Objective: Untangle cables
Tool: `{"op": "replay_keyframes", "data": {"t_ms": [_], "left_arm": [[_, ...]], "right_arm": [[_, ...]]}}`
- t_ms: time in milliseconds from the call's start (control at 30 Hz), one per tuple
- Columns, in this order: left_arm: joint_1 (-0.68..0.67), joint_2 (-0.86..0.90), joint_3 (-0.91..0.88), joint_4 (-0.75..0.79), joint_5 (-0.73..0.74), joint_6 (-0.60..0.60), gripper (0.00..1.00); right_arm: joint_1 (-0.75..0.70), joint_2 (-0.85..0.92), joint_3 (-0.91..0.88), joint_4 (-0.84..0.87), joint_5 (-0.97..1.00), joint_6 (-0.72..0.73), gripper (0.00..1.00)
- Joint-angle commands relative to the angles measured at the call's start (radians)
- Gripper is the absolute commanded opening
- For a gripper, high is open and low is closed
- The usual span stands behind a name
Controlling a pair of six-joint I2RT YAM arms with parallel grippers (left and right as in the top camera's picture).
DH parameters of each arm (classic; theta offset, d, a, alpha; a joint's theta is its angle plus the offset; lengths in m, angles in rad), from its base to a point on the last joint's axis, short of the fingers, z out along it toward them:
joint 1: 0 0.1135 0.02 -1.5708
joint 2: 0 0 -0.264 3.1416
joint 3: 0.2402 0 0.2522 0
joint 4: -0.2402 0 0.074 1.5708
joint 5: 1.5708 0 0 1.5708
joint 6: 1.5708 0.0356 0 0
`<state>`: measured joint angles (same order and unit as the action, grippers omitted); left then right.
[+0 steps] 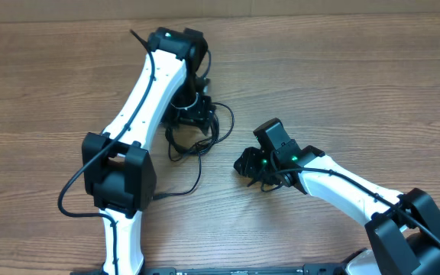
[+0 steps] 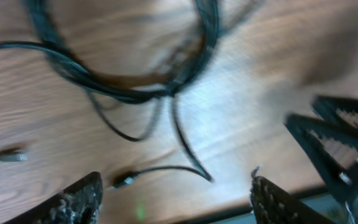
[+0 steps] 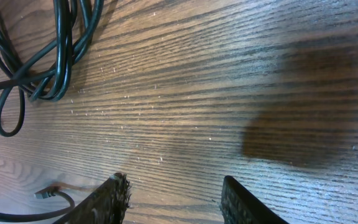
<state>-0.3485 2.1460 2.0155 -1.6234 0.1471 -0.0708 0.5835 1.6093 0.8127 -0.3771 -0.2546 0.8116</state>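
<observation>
The cables [image 1: 198, 131] lie as a loose tangle of thin black loops on the wooden table [image 1: 342, 84], with one strand [image 1: 198, 172] trailing toward the front. My left gripper [image 1: 192, 103] hangs right over the tangle's far side. In the left wrist view, which is blurred, the loops [image 2: 135, 93] lie ahead of the left gripper [image 2: 178, 185], whose jaws stand open with nothing between them, and a plug end [image 2: 124, 182] lies near the left finger. My right gripper [image 1: 245, 164] sits to the right of the tangle. It [image 3: 174, 182] is open over bare wood, the cables [image 3: 48, 56] lying off to its left.
The right gripper's black fingers [image 2: 340, 140] show at the right edge of the left wrist view. Another small plug [image 3: 42, 194] lies by the right gripper's left finger. The left arm's white link [image 1: 145, 92] crosses the table's left half.
</observation>
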Motion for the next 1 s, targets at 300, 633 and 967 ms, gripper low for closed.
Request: {"op": "replay_keyframes", "data": {"t_ms": [300,633,967], "left_arm": [[-0.051,-0.013,-0.126,-0.057,-0.136,-0.179,0.71],[-0.052,-0.025,-0.3,0.053,-0.102,-0.189,0.43],[-0.031,-0.351,-0.33,0.119,-0.188,-0.296,0.45]], "right_arm": [[0.005,-0.023,-0.002,-0.003,0.019,-0.001,0.47],[0.005,-0.023,-0.002,0.0,0.019,-0.001,0.47],[0.005,-0.023,-0.002,-0.011,0.031,-0.001,0.47]]}}
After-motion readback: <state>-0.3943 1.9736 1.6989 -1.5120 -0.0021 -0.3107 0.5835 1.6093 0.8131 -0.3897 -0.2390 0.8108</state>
